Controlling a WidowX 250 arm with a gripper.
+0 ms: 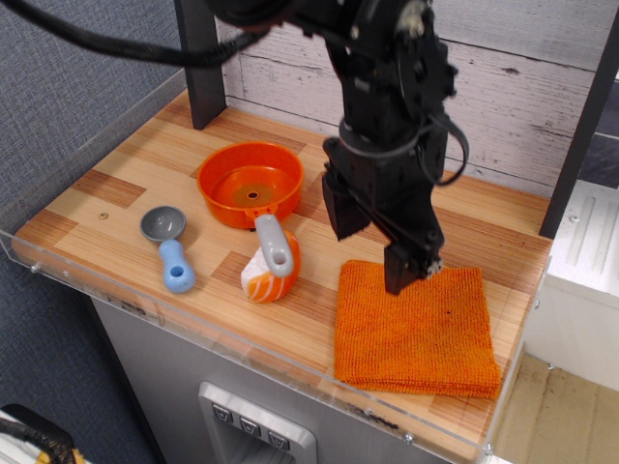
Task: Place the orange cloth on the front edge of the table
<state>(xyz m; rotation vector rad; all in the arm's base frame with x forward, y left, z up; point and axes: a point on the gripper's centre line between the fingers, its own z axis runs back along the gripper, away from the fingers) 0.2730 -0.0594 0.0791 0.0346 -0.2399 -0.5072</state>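
No text, label, brand, number or sign is showing legibly anywhere in this view.

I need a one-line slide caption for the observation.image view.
Open gripper above the orange cloth at the table front edge.
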